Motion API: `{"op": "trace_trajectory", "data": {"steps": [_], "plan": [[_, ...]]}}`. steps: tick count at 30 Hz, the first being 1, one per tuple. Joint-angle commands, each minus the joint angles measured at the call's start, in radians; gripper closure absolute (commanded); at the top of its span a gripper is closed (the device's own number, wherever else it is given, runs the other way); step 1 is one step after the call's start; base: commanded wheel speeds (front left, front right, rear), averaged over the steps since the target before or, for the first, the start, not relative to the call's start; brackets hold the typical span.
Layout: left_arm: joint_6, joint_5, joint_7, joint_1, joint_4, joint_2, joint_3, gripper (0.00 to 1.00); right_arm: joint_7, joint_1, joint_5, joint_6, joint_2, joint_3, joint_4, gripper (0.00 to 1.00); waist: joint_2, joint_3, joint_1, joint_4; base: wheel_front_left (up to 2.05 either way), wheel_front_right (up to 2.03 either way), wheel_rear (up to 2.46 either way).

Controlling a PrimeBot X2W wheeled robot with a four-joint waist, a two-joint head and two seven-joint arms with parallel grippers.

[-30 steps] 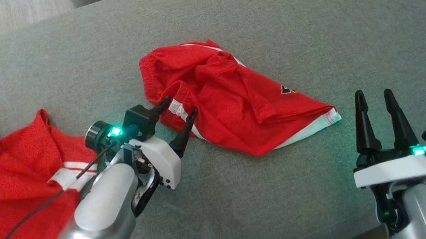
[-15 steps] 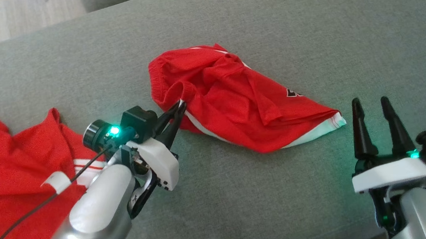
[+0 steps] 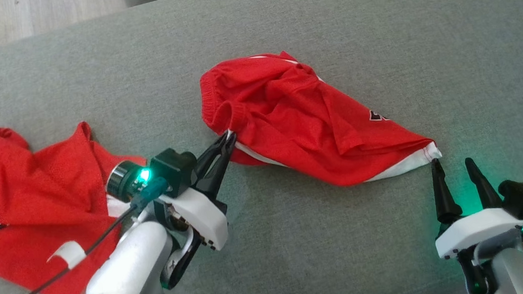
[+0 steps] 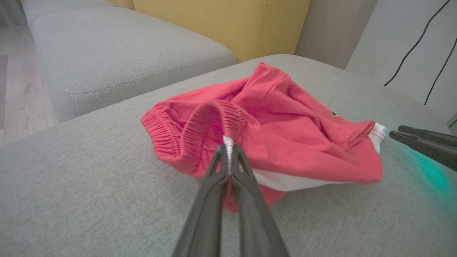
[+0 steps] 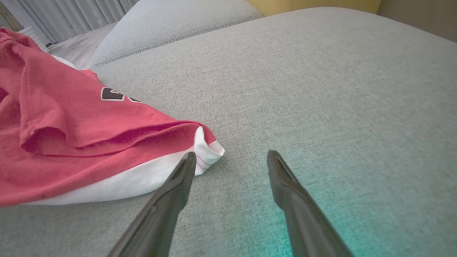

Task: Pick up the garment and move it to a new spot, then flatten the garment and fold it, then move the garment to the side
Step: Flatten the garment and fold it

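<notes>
A crumpled red mesh garment with white trim (image 3: pixel 307 118) is pictured mid-cushion on a grey fabric sofa (image 3: pixel 375 35), its elastic waistband (image 4: pixel 228 114) pinched by the clenched fingers of the left gripper (image 3: pixel 229 137); the right gripper (image 3: pixel 451 163) is held spread-fingered beside the white hem (image 5: pixel 205 153) — light, limp cloth, judged best taken at its edges.

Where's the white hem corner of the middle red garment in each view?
Head view: hem corner, lower right.
Left wrist view: hem corner, far right, mid-height.
Right wrist view: hem corner, centre.
Shared landmark: open right claw just beside it.
</notes>
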Motion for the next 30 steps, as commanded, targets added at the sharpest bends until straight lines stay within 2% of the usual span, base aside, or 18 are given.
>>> {"op": "trace_trajectory", "data": {"steps": [1,20,21,23,24,30], "plan": [[0.011,-0.003,-0.009,-0.021,-0.039,0.030,0.034,1.00,-0.004,-0.036,-0.006,0.002,-0.004,0.017,-0.018,0.00,0.0000,0.000,0.0000,0.003,0.00,0.00,0.00],[0.042,-0.007,0.009,0.012,-0.118,0.054,0.019,1.00,-0.013,-0.116,0.021,0.002,-0.004,0.062,0.129,0.00,0.0000,-0.003,0.0000,0.024,0.00,0.00,0.00],[0.042,-0.008,0.010,0.012,-0.119,0.055,0.018,1.00,-0.014,-0.118,0.022,0.002,-0.004,0.064,0.135,0.10,0.0000,-0.004,0.0000,0.025,0.00,0.00,0.00],[0.044,-0.009,0.011,0.012,-0.119,0.055,0.017,1.00,-0.015,-0.122,0.025,0.002,-0.004,0.067,0.144,0.89,0.0000,-0.006,0.0000,0.026,0.00,0.00,0.00],[0.044,-0.010,0.011,0.013,-0.118,0.056,0.017,1.00,-0.015,-0.124,0.028,0.002,-0.004,0.070,0.147,1.00,0.0000,-0.008,0.0000,0.026,0.00,0.00,0.00],[0.050,-0.017,0.019,0.022,-0.105,0.068,0.018,1.00,-0.027,-0.130,0.055,0.002,-0.004,0.078,0.132,1.00,0.0000,-0.026,0.0000,0.019,0.00,0.00,0.00]]}}
